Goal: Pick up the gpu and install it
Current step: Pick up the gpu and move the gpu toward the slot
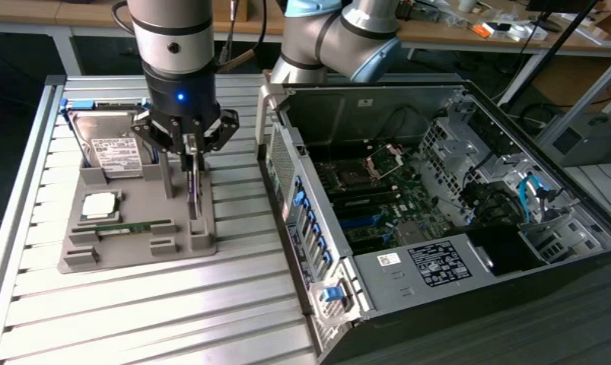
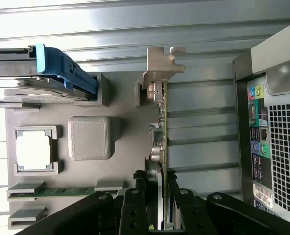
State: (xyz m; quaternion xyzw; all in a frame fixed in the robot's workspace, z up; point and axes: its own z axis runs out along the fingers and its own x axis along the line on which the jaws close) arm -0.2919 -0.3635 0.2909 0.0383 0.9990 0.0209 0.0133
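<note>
Fingers [image 2: 172, 191] of the end effector [image 1: 190, 154] stand part-way closed, and we see them pressed against the two faces of the gpu [image 1: 192, 194], grasping it near its upper edge. The card stands on edge, its lower edge lifted clear of the grey holder [image 1: 132, 247]. In the wrist view its silver bracket [image 2: 162, 63] sits at the end away from the end effector. A small blue light [image 1: 180, 96] glows on the arm's wrist.

On the same holder we find a hard drive [image 1: 107, 141] upright at the back with a white label; its print is too small for us to read. A square processor chip [image 1: 99, 204] lies flat near it, and a narrow green RAM stick [image 1: 132, 226] lies in front of the chip.

To the exterior view's right of the holder stands an open computer case [image 1: 437, 190], its motherboard exposed. A black sticker [image 1: 439, 262] and a small white one [image 1: 389, 258] sit near its front; we cannot read either. The wrist view catches coloured audio jacks [image 2: 259, 120] on the case's rear panel.

Everything rests on a table [image 1: 132, 319] of ribbed metal slats. Behind it run wooden benches [image 1: 508, 34] with scattered small items.
</note>
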